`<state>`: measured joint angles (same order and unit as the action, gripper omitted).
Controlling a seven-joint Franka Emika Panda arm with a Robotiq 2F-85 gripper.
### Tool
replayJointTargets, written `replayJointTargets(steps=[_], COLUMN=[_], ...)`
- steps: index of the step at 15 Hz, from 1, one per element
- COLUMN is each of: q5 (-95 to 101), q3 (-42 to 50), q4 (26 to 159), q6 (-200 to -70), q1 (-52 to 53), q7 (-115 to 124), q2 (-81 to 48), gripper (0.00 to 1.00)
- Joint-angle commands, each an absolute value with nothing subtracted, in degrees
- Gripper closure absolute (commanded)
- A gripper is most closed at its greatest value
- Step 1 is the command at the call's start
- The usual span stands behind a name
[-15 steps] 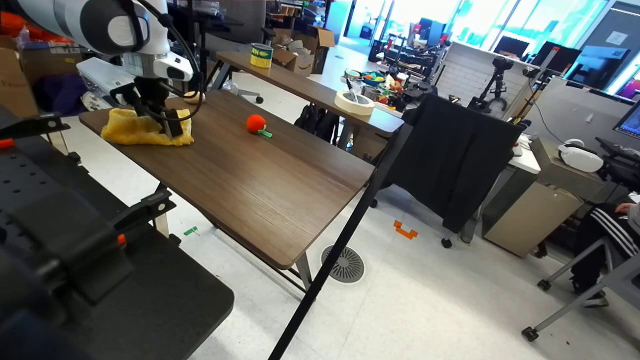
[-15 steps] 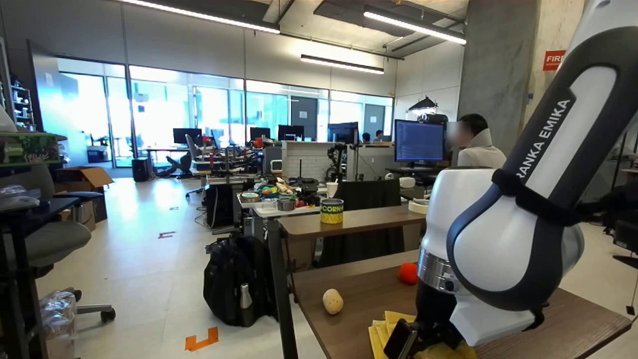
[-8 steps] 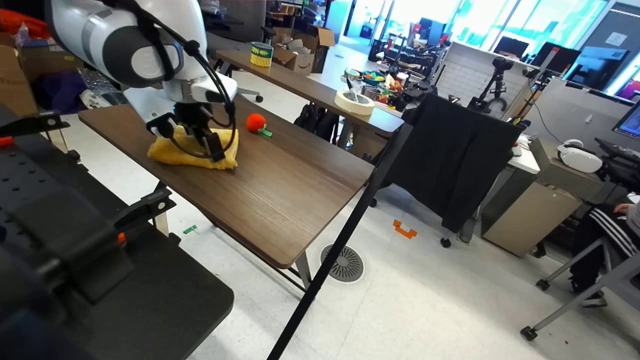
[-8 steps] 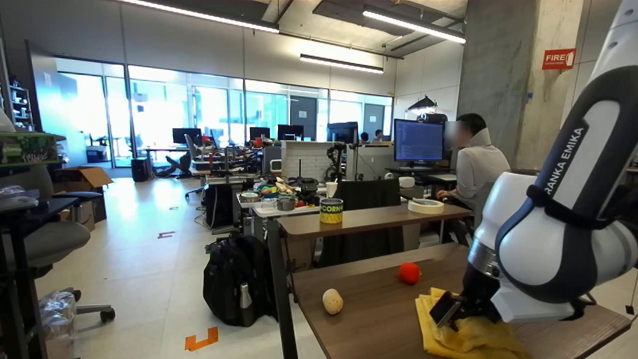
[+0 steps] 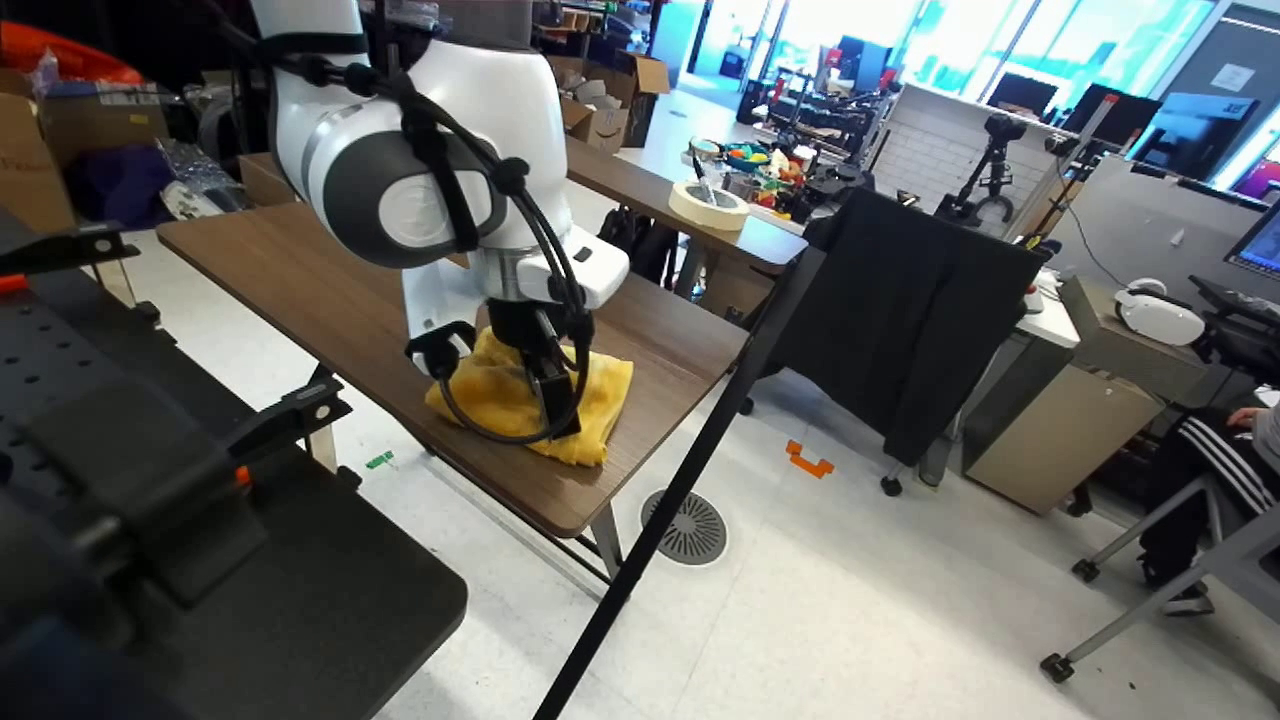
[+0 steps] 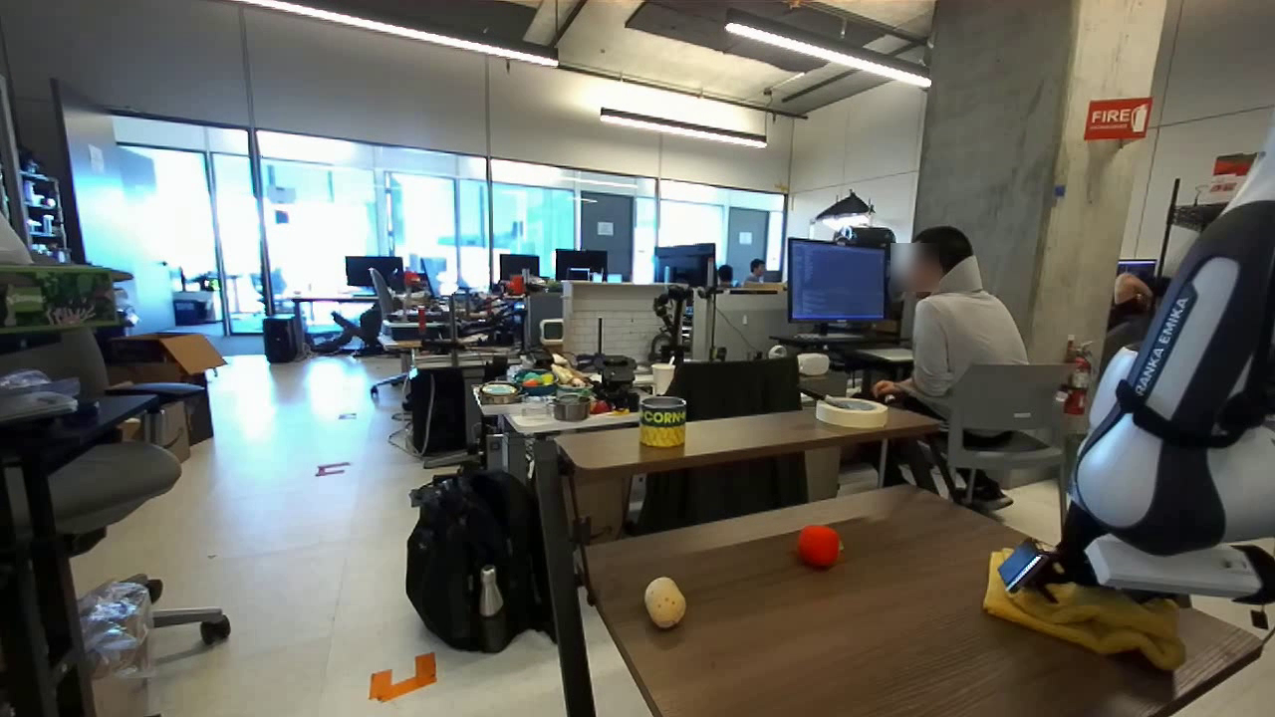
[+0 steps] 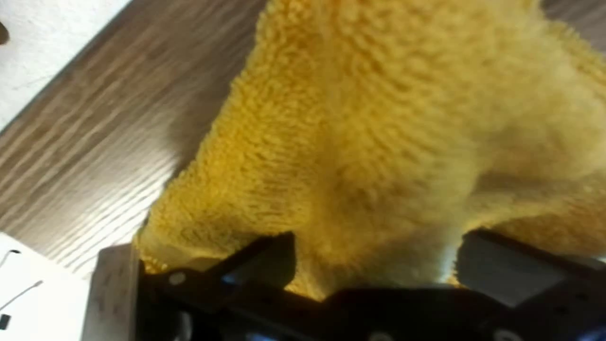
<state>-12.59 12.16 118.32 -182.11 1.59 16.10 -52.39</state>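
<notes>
Jaws wide apart, my gripper [image 7: 376, 251] presses into the yellow cloth [image 7: 378, 118], bunched between them but not clamped, near one end of the table [image 6: 847, 617]. Well apart from the cloth, a red ball [image 6: 819, 547] lies on the table, with a pale, speckled, egg-shaped thing [image 6: 664, 602] near the table's opposite end. I judge the work part-way along, my gripper not yet clear of the cloth; how much is left I cannot tell.
</notes>
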Motion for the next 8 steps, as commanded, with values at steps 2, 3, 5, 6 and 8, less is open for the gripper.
replayJointTargets(steps=[2,3,5,6,8], q5=[-15.41,-14.51,-12.95,-12.52,-11.62], q3=[13.01,11.20,8.58,7.39,5.55], q4=[115.80,116.95,118.81,119.83,121.53], q6=[-180.96,-182.02,-183.49,-183.65,-184.70], q1=[2.57,2.27,3.27,4.07,6.07], q7=[19.56,18.33,15.94,14.94,13.07], q2=[-57.52,-56.45,-55.10,-54.18,-52.65], gripper=[0.00,0.00,0.00,0.00,0.00])
